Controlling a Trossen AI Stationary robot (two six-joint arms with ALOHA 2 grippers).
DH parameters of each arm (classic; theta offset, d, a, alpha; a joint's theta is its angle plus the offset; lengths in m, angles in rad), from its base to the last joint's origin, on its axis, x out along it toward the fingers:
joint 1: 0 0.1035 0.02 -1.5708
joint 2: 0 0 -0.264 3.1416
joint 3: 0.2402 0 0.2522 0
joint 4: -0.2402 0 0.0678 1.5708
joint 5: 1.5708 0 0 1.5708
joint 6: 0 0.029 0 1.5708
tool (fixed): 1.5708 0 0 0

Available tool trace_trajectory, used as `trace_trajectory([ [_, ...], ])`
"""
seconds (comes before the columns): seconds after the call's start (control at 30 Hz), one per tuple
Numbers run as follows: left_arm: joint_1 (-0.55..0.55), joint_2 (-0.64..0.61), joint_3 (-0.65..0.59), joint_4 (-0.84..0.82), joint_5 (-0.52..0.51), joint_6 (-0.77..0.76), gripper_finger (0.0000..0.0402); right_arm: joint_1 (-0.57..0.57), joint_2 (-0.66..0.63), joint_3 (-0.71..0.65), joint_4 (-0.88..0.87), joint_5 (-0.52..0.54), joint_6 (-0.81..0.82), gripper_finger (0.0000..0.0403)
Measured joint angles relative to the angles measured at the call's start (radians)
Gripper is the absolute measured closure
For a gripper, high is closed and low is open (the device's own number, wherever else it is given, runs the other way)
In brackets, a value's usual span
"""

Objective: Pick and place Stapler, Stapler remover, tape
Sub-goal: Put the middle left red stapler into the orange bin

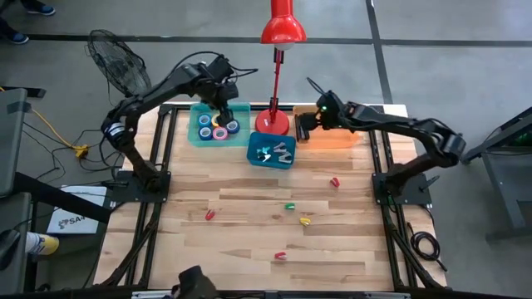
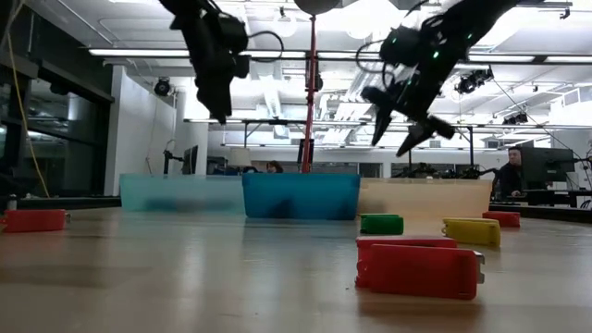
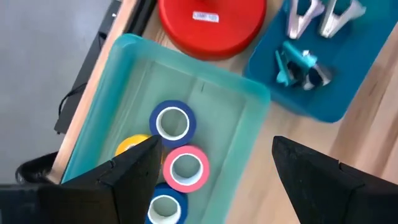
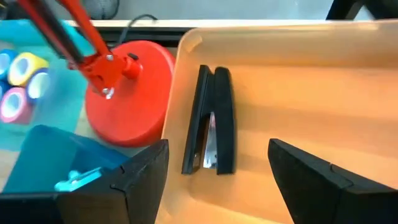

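Blk arms w/ cables; right claw (image 2: pixel 408 129) blk.

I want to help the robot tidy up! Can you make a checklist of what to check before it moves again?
1. Left gripper open, over the teal bin: ok.
2. Right gripper open, over the orange bin: ok.
3. Black stapler lying inside the orange bin, not held: ok.
4. Tape rolls inside the teal bin: ok.
5. Small coloured pieces cleared off the table: not ok, several lie loose.
6. Red lamp standing clear of both arms: ok, it stands between them.
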Motion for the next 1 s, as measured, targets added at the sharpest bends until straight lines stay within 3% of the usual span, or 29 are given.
trace_trajectory([
  [0.3,-0.015,-0.076,0.0,-0.076,-0.012,-0.183,0.0104,0.012,-0.204,0.0,-0.071,-0.004,-0.133,0.0137],
  [0.5,-0.1,-0.138,-0.112,-0.076,-0.105,-0.346,0.0104,0.074,-0.338,0.0,-0.125,-0.005,-0.247,0.0137],
  [1.0,-0.518,-0.283,-0.508,-0.067,-0.194,-0.9,0.0104,0.216,-0.513,0.0,-0.31,0.082,-0.346,0.0137],
])
